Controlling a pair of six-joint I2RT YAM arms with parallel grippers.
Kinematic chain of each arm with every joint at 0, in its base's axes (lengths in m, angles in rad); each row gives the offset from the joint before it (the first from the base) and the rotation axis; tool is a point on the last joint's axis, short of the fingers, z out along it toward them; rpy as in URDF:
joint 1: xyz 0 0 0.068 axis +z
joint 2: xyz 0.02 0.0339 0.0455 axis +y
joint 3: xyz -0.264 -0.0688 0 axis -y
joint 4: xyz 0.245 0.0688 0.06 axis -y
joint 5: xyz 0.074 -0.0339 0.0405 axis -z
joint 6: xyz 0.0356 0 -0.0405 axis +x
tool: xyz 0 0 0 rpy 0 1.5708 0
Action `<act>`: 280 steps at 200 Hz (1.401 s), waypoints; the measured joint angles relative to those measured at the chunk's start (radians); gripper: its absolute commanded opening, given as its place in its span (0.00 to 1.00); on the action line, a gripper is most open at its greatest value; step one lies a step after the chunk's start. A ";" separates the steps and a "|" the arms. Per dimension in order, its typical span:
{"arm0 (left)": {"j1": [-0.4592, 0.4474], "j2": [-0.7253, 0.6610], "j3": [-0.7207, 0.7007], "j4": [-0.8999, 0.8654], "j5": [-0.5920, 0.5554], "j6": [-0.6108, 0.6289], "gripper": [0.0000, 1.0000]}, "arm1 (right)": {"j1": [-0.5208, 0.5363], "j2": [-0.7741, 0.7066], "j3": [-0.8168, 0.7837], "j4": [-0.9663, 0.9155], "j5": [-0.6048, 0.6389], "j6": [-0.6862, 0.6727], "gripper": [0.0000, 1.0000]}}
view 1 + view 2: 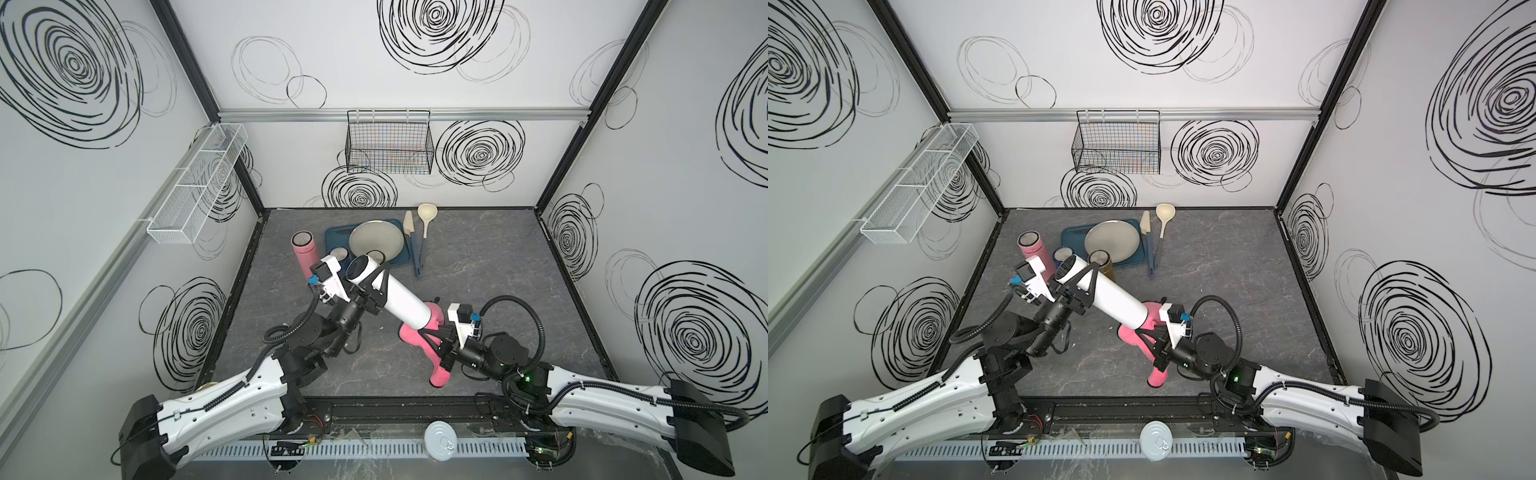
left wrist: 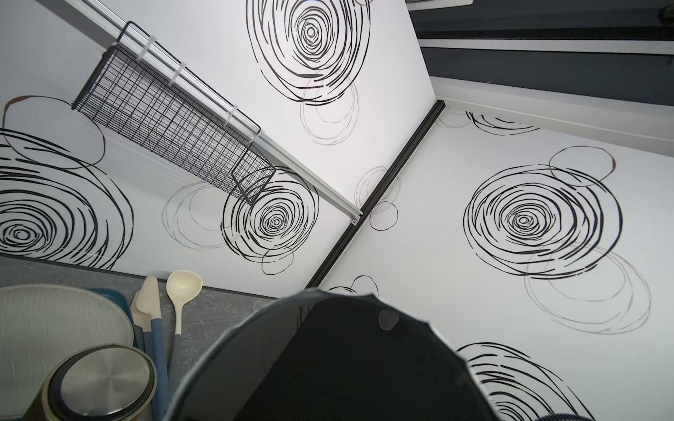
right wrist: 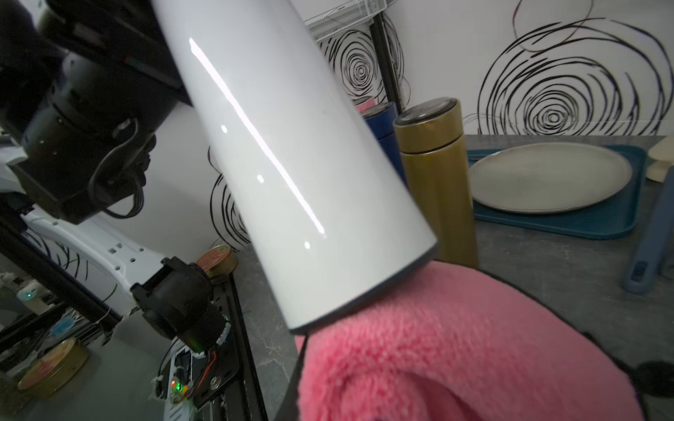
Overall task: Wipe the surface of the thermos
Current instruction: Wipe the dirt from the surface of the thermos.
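My left fingers (image 1: 381, 286) grip the tilted white thermos (image 1: 405, 301); my right fingers (image 1: 434, 338) press a clamped pink cloth (image 1: 439, 374) against its base.

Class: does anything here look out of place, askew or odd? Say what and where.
The white thermos hangs tilted in the left pincer, base against the pink cloth: mid-wipe, not a fault. Odder: a pull-tab can sits on the front cable duct.

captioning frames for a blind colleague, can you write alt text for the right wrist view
A glossy white thermos slants across the frame, its lower end against a fluffy pink cloth. Behind it stand a gold thermos and, beside that, a grey plate on a blue tray.
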 measured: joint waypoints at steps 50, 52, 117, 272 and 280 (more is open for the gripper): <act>0.005 -0.003 0.000 0.001 0.002 -0.001 0.00 | -0.064 -0.035 0.011 -0.020 0.015 0.002 0.00; 0.005 -0.003 0.000 0.001 0.002 -0.001 0.00 | -0.068 -0.039 0.011 -0.020 0.016 0.002 0.00; 0.005 -0.008 0.000 0.005 0.007 -0.002 0.00 | -0.004 0.011 0.032 -0.024 -0.006 -0.008 0.00; 0.011 -0.001 0.008 0.032 0.019 0.004 0.00 | -0.026 0.017 0.093 -0.106 0.027 -0.018 0.00; 0.011 -0.001 0.008 0.032 0.020 0.004 0.00 | -0.076 -0.008 0.089 -0.105 0.017 0.001 0.00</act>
